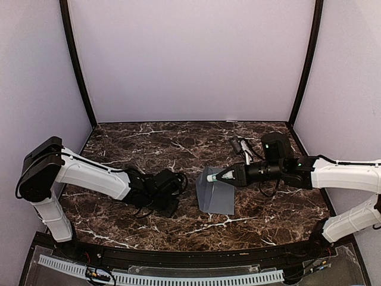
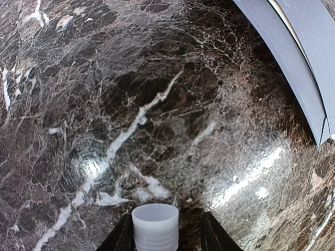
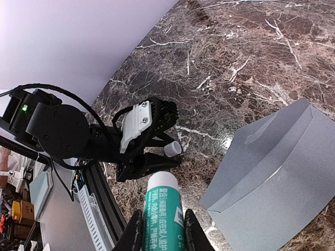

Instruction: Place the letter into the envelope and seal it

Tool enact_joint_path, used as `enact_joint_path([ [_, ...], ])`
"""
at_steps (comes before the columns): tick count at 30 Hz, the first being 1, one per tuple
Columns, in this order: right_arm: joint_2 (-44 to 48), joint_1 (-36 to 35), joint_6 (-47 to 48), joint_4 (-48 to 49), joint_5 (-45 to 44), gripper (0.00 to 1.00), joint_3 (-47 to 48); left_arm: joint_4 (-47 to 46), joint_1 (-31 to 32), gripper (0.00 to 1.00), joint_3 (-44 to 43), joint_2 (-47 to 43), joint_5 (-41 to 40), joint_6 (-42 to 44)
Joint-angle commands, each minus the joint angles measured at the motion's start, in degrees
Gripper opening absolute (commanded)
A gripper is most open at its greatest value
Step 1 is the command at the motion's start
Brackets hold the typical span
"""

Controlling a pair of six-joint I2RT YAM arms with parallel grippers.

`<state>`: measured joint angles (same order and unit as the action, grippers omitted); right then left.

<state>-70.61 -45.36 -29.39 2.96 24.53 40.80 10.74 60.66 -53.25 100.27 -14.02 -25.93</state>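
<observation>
Judging by the pale edge of the letter point(image 2: 287, 25) tucked inside the envelope point(image 1: 215, 190) on the worktop point(image 1: 149, 143), insertion looks done, sealing remains: right fingers point(image 3: 133, 235) clamp a glue stick point(image 3: 163, 214) over its edge, left fingers point(image 2: 119, 243) flank a white cap point(image 2: 155, 222), grip unclear

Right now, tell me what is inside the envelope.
Between the grey layers of the envelope, the left wrist view shows only a thin cream edge, probably the letter. The rest of it is covered by grey paper.

Envelope point(image 2: 319, 42) partly beyond the left wrist view's upper right edge.
</observation>
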Motion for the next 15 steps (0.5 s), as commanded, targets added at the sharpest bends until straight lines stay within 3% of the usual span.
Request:
enact_joint_path([
  [1,0.75,0.28,0.49,1.26,-0.62,0.00,-0.01,4.17,0.16,0.43,-0.61,0.63,-1.72,-1.04],
  [15,0.97,0.28,0.61,1.20,-0.66,0.00,-0.08,4.99,0.16,0.53,-1.26,1.56,-4.78,-1.43],
])
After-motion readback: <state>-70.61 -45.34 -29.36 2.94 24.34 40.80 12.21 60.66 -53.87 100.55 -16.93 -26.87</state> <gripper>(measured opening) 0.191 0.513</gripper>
